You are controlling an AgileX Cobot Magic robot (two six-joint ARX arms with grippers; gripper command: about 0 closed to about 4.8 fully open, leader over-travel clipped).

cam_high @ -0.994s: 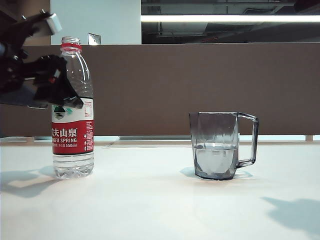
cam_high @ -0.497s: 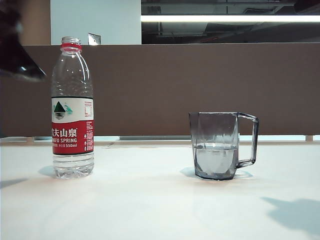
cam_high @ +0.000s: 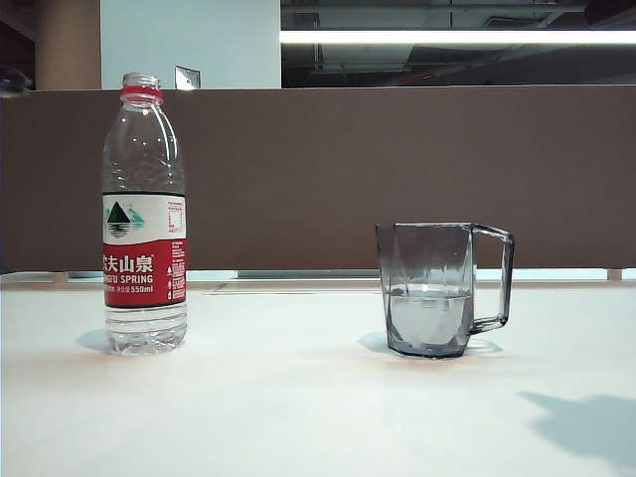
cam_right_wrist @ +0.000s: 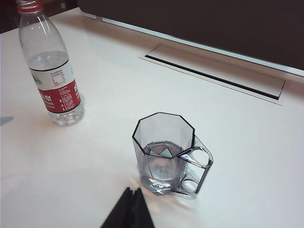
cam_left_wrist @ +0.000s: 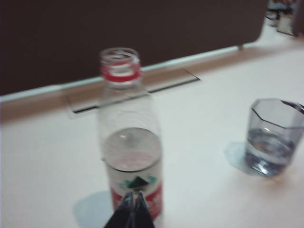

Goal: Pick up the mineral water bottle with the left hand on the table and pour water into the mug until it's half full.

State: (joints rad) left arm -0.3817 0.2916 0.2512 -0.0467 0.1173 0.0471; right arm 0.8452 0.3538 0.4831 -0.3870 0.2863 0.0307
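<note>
1. Mineral water bottle (cam_high: 144, 214) stands upright on the table (cam_high: 298, 397), toward the left of the exterior view and well apart from the mug (cam_high: 437, 288); its long axis runs vertical, the uncapped mouth pointing up.
2. We see that our left gripper (cam_left_wrist: 132, 209), which a second ago was at the bottle's upper body with its fingers apart, has let go and pulled away; it now sits back from the label, its fingers pressed together on nothing.
3. We read this as the pour finished: the mug holds water to roughly its middle, and the bottle is back on the table.
4. Our right gripper (cam_right_wrist: 130, 206) hangs near the mug, fingers together, holding nothing.
</note>
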